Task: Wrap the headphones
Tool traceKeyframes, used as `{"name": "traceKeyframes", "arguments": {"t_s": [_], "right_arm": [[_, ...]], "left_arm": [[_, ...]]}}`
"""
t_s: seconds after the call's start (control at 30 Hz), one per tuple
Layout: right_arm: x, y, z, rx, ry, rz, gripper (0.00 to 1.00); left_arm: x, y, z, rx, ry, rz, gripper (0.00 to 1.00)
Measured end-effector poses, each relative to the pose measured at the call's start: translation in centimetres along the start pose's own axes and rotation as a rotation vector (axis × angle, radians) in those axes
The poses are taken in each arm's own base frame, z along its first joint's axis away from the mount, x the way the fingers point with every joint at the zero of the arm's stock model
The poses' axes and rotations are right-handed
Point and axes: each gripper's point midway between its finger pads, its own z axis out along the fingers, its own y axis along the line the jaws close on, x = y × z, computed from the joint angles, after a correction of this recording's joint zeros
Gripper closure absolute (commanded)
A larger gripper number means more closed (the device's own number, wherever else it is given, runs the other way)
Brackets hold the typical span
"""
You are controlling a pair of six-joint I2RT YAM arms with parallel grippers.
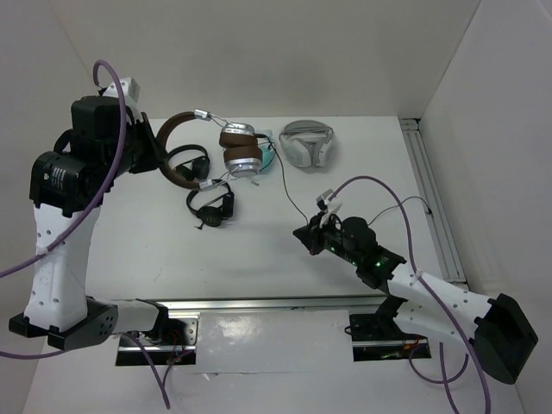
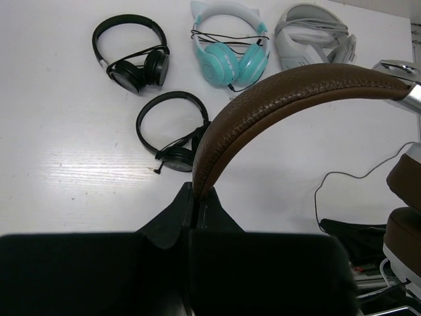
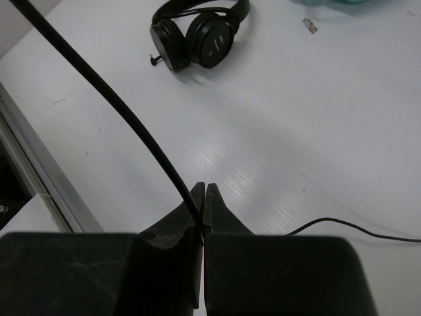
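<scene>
Starting at the left, the left gripper [image 2: 197, 197] is seen clenched on the headphones [image 2: 289, 92]. The middle of the dark brown headband is pinched between the jaws, and the band arches up and away to their right. The brown-padded ear cups [image 2: 402, 217], with silver-white shells, are carried at the far right of the jaws. From above, they are seen to cover part of a teal pair [image 2: 227, 56].

Beyond the jaws and to their left, a small black pair [image 2: 131, 56] is laid flat on the white table [image 2: 66, 164]. A second black pair [image 2: 171, 131] is laid nearer, just past the fingertips. The teal pair is placed straight beyond the jaws, and a white-grey pair [image 2: 316, 39] is set to its right.

From the cups, the thin black cable [image 3: 112, 99] is led across the table to the right gripper [image 3: 202, 194]. The jaws of this gripper are closed tight on the cable. It is nipped at the very fingertips and is stretched up and to the left of them. Beyond these jaws and slightly to their left, the second black pair is seen lying on the table. To the right of the jaws, a slack length of cable is laid on the surface.
</scene>
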Motion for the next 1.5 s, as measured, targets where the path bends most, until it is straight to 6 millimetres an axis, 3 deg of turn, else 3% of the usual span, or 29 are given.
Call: {"name": "traceKeyframes", "arguments": {"t_s": [0.17,0.3,0.33,0.5,0.57,0.67,0.9,1.1,1.27,1.37,1.5], "right_arm": [[0.7,1.3,-0.3,0.068,0.032,-0.017,1.00],[-0.7,2.2,-1.6,0.172,0.030,-0.043,1.00],[-2.2,3.5,-2.1,0.174,0.013,-0.050,1.00],[-7.4,5.5,-4.1,0.275,-0.030,-0.065,1.00],[-8.5,6.7,-4.8,0.294,-0.028,-0.091,1.00],[-9.0,9.1,-5.3,0.310,0.019,-0.186,1.00],[-9.6,12.2,-5.5,0.390,0.077,-0.389,1.00],[-11.3,12.8,-6.6,0.427,0.053,-0.470,1.00],[-12.7,12.4,-7.0,0.457,0.037,-0.535,1.00],[-13.0,12.3,-7.0,0.471,0.042,-0.590,1.00],[-13.5,12.3,-7.1,0.471,0.044,-0.622,1.00]], "left_arm": [[1.1,1.5,0.6,-0.062,-0.006,0.000,1.00],[4.1,3.8,2.1,-0.142,0.002,0.009,1.00],[4.9,4.4,2.5,-0.163,0.012,0.014,1.00],[7.3,6.0,4.6,-0.247,0.034,0.049,1.00],[7.8,6.1,5.5,-0.271,0.034,0.069,1.00],[8.6,5.6,6.8,-0.295,0.044,0.109,1.00],[10.6,3.8,8.1,-0.313,0.049,0.207,1.00],[12.7,3.9,8.9,-0.331,0.073,0.262,1.00],[17.0,2.9,9.8,-0.254,0.145,0.362,1.00],[18.9,1.3,9.8,-0.165,0.182,0.437,1.00],[19.9,-1.9,8.9,0.014,0.181,0.484,1.00]]}}
